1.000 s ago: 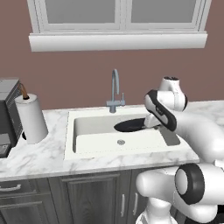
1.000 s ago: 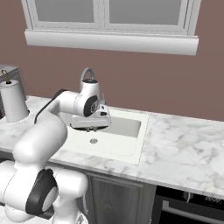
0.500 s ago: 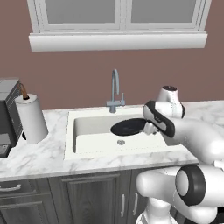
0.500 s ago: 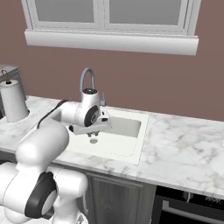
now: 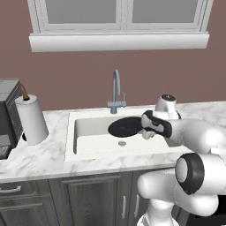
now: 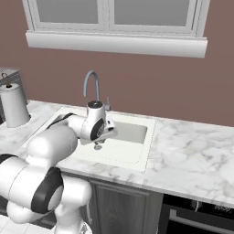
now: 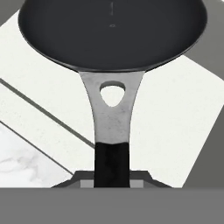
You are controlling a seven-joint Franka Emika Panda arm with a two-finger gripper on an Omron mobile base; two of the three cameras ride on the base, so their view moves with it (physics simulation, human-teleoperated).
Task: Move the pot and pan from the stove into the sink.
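The pincer (image 5: 147, 133) is clamped on the dark end of the pan's handle, and the pan (image 7: 113, 33) runs straight out ahead of it: handle first, then the round black dish beyond, long axis in line with the hand. Seen from the left base view, the dish hangs over the sink (image 5: 90, 143), roughly above the drain and short of the faucet (image 5: 115, 90), apparently not resting on the basin floor. My judgement is that the coming move is a lowering and release, with the dish already inside the sink's outline. The basin below looks bare apart from its drain. Beyond the sink's far left corner, a paper towel roll (image 5: 32, 119) stands on the counter (image 5: 39, 156).
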